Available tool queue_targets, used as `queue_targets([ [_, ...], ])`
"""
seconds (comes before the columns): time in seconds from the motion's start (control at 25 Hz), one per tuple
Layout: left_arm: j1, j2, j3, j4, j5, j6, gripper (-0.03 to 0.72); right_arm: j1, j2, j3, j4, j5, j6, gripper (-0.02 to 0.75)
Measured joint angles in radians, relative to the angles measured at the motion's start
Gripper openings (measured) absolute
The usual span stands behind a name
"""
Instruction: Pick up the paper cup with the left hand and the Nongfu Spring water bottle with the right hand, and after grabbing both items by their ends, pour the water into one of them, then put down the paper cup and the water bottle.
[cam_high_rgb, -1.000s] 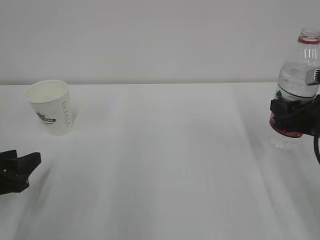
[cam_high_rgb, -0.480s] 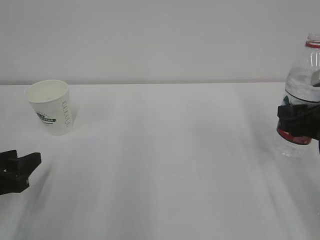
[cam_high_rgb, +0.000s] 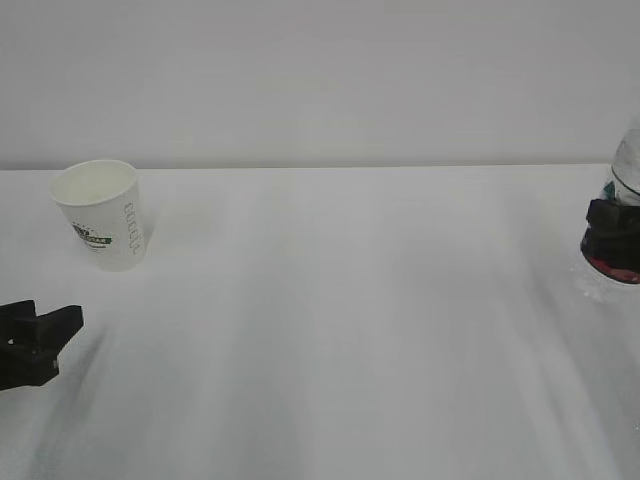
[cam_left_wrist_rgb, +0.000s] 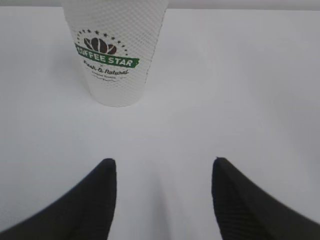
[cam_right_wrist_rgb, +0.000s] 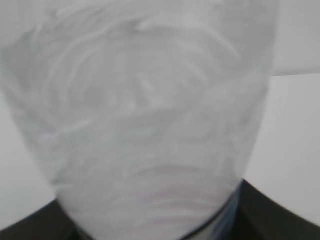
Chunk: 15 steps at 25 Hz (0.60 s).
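White paper, thin-walled and empty: the paper cup (cam_high_rgb: 100, 213) stands upright near the back left of the surface (cam_high_rgb: 330, 330), its green logo turned toward the left hand (cam_high_rgb: 35, 340). That hand sits low in front of it, well short of touching, its fingers (cam_left_wrist_rgb: 97, 192) spread apart with nothing between them. I'd judge the cup very light and easy to crush or tip, so a gentle squeeze low on the body, near the base where the wall is stiffest, looks the safest hold; higher up the rim would likely buckle.

Over at the far right edge, the Nongfu Spring water bottle (cam_high_rgb: 622, 215) is only partly in sight. The right hand (cam_high_rgb: 612, 240) is clamped around its lower body at the red label, and the right wrist view is filled by the clear ribbed plastic pressed close between the fingers. With the water inside it should be the heavier piece, and smooth plastic may slip or dent, so a firm hold on the ribbed section seems wise. No cap shows, so tilting too early could spill.
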Motion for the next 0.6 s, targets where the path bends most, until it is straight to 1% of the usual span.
queue_targets([
  [0.4, 0.000, 0.000, -0.002, 0.000, 0.000, 0.000, 0.440, 0.000, 0.000, 0.003, 0.010, 0.000, -0.023, 0.407],
  [0.6, 0.000, 0.009, -0.042, -0.002, 0.000, 0.002, 0.440, 0.000, 0.000, 0.003, 0.010, -0.001, -0.027, 0.407],
])
